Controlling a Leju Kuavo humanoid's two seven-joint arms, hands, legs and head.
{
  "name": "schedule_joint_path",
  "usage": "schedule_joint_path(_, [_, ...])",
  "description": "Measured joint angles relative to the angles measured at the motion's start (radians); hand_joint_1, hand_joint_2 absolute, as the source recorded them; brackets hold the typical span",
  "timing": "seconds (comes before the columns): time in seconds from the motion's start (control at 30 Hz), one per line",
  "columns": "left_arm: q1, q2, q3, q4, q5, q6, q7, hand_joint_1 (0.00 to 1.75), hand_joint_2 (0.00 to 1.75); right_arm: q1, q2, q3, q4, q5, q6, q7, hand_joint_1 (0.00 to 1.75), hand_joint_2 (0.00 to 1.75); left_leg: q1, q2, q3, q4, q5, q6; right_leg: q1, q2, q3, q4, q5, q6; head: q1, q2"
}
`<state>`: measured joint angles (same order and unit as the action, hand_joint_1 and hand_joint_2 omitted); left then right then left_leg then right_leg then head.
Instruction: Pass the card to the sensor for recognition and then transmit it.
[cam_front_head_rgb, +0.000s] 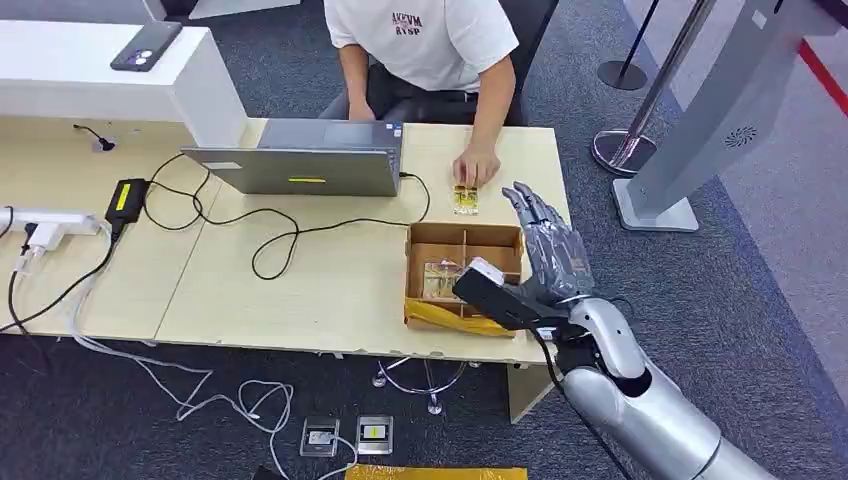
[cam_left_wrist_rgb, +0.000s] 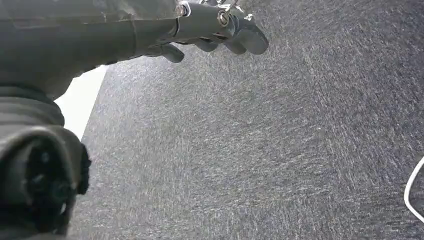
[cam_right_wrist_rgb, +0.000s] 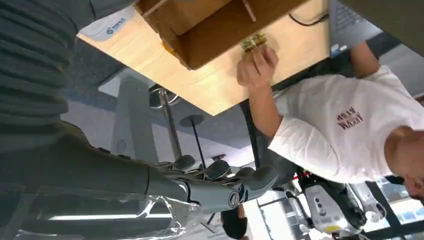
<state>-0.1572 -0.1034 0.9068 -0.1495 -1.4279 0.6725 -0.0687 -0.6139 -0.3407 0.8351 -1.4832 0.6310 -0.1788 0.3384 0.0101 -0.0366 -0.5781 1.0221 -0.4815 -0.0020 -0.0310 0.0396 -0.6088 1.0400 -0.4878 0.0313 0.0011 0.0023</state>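
Note:
A small yellowish card (cam_front_head_rgb: 465, 200) lies on the wooden table (cam_front_head_rgb: 300, 290) just beyond a divided cardboard box (cam_front_head_rgb: 465, 240); a person's hand (cam_front_head_rgb: 477, 165) rests on it. Another packet in clear wrap (cam_front_head_rgb: 440, 280) lies inside the box. My right hand (cam_front_head_rgb: 550, 250) hovers at the box's right side near the table's right edge, fingers stretched out and apart, holding nothing. The right wrist view shows the same card (cam_right_wrist_rgb: 254, 41) under the person's fingers (cam_right_wrist_rgb: 257, 65), beside the box (cam_right_wrist_rgb: 210, 30). My left hand (cam_left_wrist_rgb: 220, 30) hangs over grey carpet, holding nothing.
A person in a white shirt (cam_front_head_rgb: 430, 35) sits across the table behind a grey laptop (cam_front_head_rgb: 300, 165). Black cables (cam_front_head_rgb: 270, 240), a power brick (cam_front_head_rgb: 125, 200) and a white device (cam_front_head_rgb: 50, 222) lie on the left. A grey stand (cam_front_head_rgb: 700, 130) rises to the right.

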Motion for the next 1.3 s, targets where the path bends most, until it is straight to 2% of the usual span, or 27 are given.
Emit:
schedule_joint_path(0.1, [0.000,0.000,0.000,0.000,0.000,0.000,0.000,0.00,0.00,-0.005,-0.001,0.024,0.005,0.076,0.099,0.019,0.00,1.75,0.000,0.000,0.000,0.000,0.000,0.000,0.000,0.000,0.000,0.000,0.000,0.000,0.000,0.000])
schedule_joint_path(0.17, [-0.001,0.000,0.000,0.000,0.000,0.000,0.000,0.00,0.00,-0.005,-0.002,0.045,0.010,0.102,0.123,0.030,0.00,1.75,0.000,0.000,0.000,0.000,0.000,0.000,0.000,0.000,0.000,0.000,0.000,0.000,0.001,0.000])
schedule_joint_path(1.07, [0.000,0.000,0.001,0.000,0.027,0.000,-0.013,0.00,0.00,-0.028,0.010,0.211,0.110,0.111,0.162,0.039,0.00,1.75,0.000,0.000,0.000,0.000,0.000,0.000,0.000,-0.001,0.000,0.000,0.000,0.000,0.000,0.000])
schedule_joint_path(1.3, [0.000,0.000,0.001,0.000,0.033,0.000,-0.014,0.00,0.00,-0.022,0.020,0.229,0.181,0.130,0.142,0.100,0.00,1.75,0.000,0.000,0.000,0.000,0.000,0.000,0.000,-0.001,0.000,0.000,0.000,0.000,0.000,0.000])
